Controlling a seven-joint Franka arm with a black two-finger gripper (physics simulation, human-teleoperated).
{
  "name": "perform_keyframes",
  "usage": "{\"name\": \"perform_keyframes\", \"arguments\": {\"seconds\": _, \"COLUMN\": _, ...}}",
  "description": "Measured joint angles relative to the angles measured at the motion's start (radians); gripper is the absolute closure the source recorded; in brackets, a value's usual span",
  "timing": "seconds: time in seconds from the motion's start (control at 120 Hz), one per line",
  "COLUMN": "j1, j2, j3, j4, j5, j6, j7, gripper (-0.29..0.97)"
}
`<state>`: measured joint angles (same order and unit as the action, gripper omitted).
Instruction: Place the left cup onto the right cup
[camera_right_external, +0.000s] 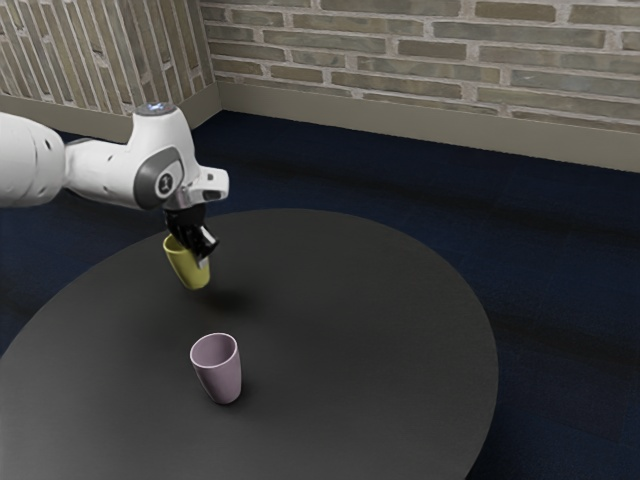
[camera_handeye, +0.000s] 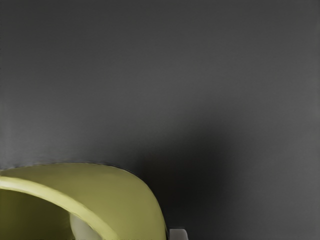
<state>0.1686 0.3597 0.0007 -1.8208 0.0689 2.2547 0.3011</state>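
Note:
A yellow-green cup (camera_right_external: 186, 265) hangs tilted above the round black table (camera_right_external: 380, 330), its shadow lying on the tabletop just to its right. My black gripper (camera_right_external: 195, 244) is shut on the cup's rim, fingers clamping the wall from inside and outside. A mauve cup (camera_right_external: 216, 367) stands upright on the table, nearer the front edge and slightly toward the exterior view's right of the held cup. In the wrist view the yellow-green cup (camera_handeye: 100, 195) looms just under my hand, rim and inside visible, over the dark tabletop (camera_handeye: 175, 75).
The table's curved edge (camera_right_external: 490, 380) drops off to dark blue carpet (camera_right_external: 560, 250). A brick wall (camera_right_external: 420, 50) runs along the back, well away from the arm.

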Motion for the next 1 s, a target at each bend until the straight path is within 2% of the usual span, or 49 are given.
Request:
{"name": "perform_keyframes", "arguments": {"seconds": 0.3, "j1": -0.006, "j2": -0.042, "j3": -0.052, "j4": -0.028, "j5": 0.01, "j6": -0.059, "j7": -0.046, "gripper": 0.77}}
{"name": "perform_keyframes", "arguments": {"seconds": 1.0, "j1": -0.005, "j2": -0.093, "j3": -0.186, "j4": -0.028, "j5": 0.141, "j6": -0.158, "j7": -0.26, "gripper": 0.77}}
